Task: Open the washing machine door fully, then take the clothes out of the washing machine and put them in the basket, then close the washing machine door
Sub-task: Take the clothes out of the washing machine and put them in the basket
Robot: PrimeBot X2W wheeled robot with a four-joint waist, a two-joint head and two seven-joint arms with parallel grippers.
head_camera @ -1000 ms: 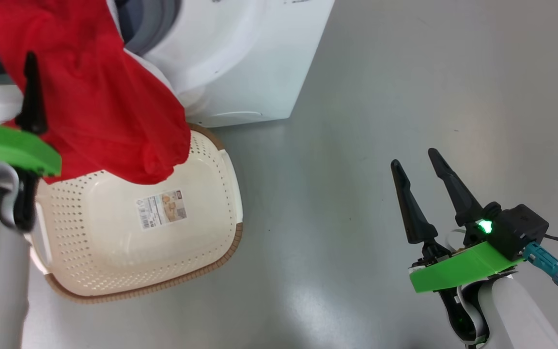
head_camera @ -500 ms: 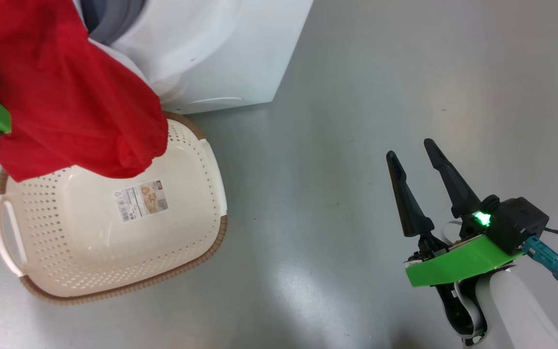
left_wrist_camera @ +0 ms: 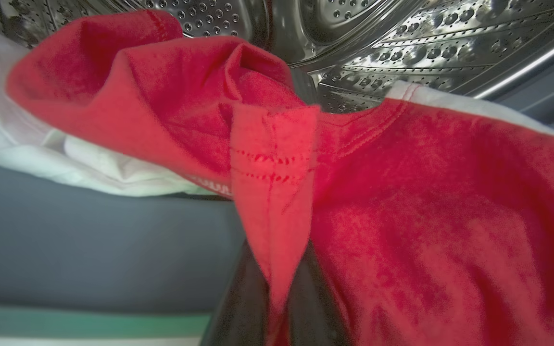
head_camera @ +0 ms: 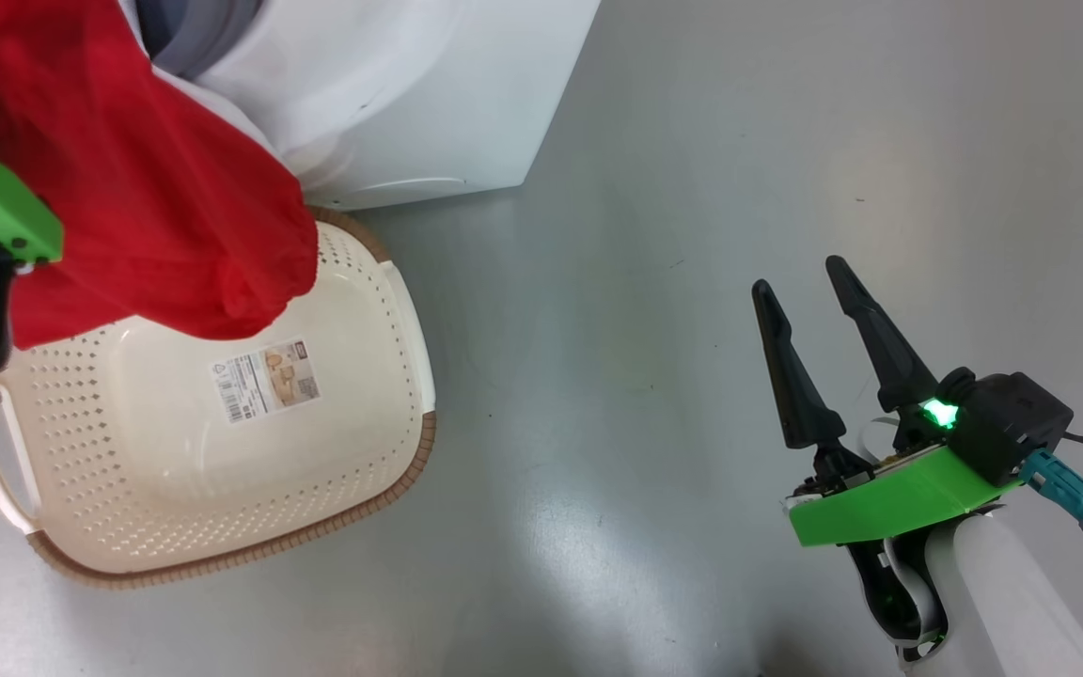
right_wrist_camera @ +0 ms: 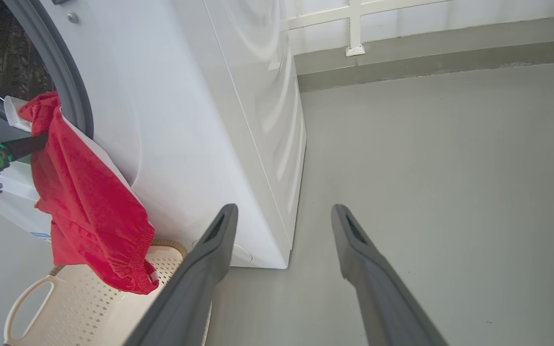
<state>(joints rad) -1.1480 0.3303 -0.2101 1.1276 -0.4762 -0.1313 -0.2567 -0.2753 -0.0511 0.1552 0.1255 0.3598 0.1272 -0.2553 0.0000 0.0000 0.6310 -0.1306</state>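
Note:
My left gripper [left_wrist_camera: 274, 262] is shut on a fold of the red clothes [left_wrist_camera: 426, 216] at the mouth of the washing machine's steel drum [left_wrist_camera: 402, 38]. The garment [head_camera: 147, 188] hangs from the opening down over the far-left part of the cream basket [head_camera: 415, 451], which has a paper label inside. The red cloth [right_wrist_camera: 89, 216] dangles just above the basket [right_wrist_camera: 27, 298]. My right gripper [head_camera: 800, 275] is open and holds nothing above the grey floor, right of the washing machine [head_camera: 410, 85]. The door is out of view.
A grey-blue rubber ring [left_wrist_camera: 89, 250] runs under the drum mouth, with white cloth [left_wrist_camera: 17, 144] lying on it. The machine's white side [right_wrist_camera: 238, 120] stands left of my right gripper [right_wrist_camera: 284, 209]. Grey floor [right_wrist_camera: 450, 168] stretches to a wall base behind.
The whole head view has shifted, so the camera moved. My left gripper's fingers, seen beside the red cloth a second ago, are now hidden behind it. The right gripper stays open.

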